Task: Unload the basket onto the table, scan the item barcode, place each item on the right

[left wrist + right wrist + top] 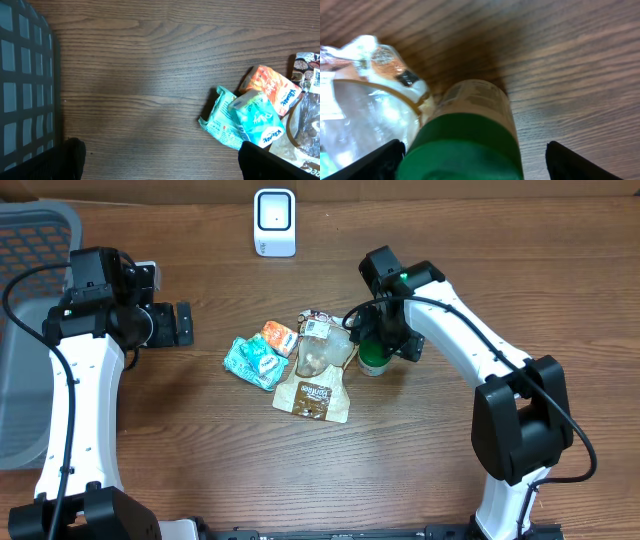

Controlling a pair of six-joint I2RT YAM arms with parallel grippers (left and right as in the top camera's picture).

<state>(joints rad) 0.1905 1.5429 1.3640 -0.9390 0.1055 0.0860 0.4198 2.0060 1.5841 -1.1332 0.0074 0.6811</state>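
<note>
Wide wooden desk (480,240) fills the overhead view, and at 9 o'clock a grey mesh basket (28,330) sits against the edge. The left arm (85,380) reaches up along that side. Its left claw (182,323) points toward 3 o'clock, jaws spread wide, with only bare wood between them and nothing held.

The right arm (470,340) sweeps in from 4 o'clock to the cluster at the centre. In that cluster, a brown pouch (314,396) lies flat at 6 o'clock, with a clear window in its upper part. At 9 o'clock of the pile lie two teal tissue packs (254,362), and an orange tissue pack (279,337) sits just above them.

Up at 12 o'clock, well apart from everything, stands the white barcode scanner (274,222).

Now the item: a green-capped bottle (372,360) stands upright at 3 o'clock of the pile, touching the pouch. The right claw (383,340) hangs directly over it. On the right wrist view the fingers (382,161) flank the green cap, jaws apart and not clamped.
</note>
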